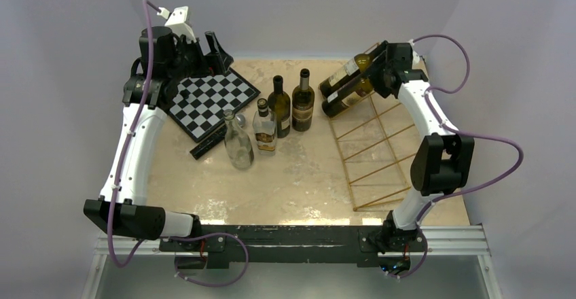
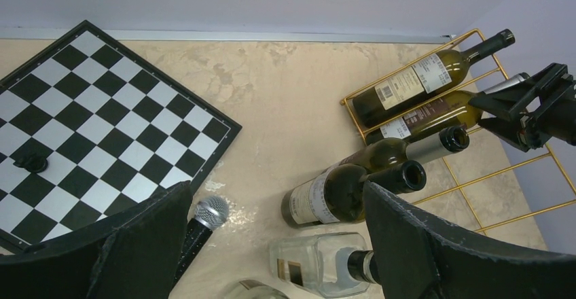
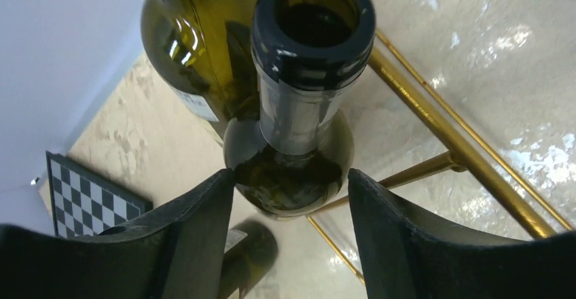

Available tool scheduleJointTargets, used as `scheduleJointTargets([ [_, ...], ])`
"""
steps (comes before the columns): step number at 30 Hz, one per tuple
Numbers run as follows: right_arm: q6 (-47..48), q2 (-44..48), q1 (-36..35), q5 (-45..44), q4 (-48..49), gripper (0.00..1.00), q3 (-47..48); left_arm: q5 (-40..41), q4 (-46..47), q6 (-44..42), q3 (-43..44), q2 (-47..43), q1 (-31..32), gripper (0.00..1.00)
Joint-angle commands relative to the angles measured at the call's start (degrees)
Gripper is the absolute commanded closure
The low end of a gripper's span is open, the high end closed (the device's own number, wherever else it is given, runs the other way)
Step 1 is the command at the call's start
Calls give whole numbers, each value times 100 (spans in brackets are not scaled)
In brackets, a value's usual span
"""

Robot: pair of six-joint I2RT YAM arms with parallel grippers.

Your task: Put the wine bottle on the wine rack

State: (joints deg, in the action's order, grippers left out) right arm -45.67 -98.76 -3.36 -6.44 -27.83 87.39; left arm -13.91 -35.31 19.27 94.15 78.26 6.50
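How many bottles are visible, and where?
6: two wine bottles lying on the wine rack, far end; two dark bottles standing mid-table; two clear bottles beside them. None looks hidden.

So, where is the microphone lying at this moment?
In the top view the microphone lies left of centre, along the near right edge of the chessboard, its head end beside the clear glass bottle.
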Motion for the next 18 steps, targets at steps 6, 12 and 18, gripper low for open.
scheduleJointTargets([
  [6,-137,132,-86,482,-647,24,263,109,107,-143,-6,-85,-9,1],
  [12,116,494,-95,190,-875,19,381,73,125,-125,6,-83,-9,1],
  [18,405,1088,-91,-196,-897,19,276,-25,130,-90,63,-48,-9,1],
])
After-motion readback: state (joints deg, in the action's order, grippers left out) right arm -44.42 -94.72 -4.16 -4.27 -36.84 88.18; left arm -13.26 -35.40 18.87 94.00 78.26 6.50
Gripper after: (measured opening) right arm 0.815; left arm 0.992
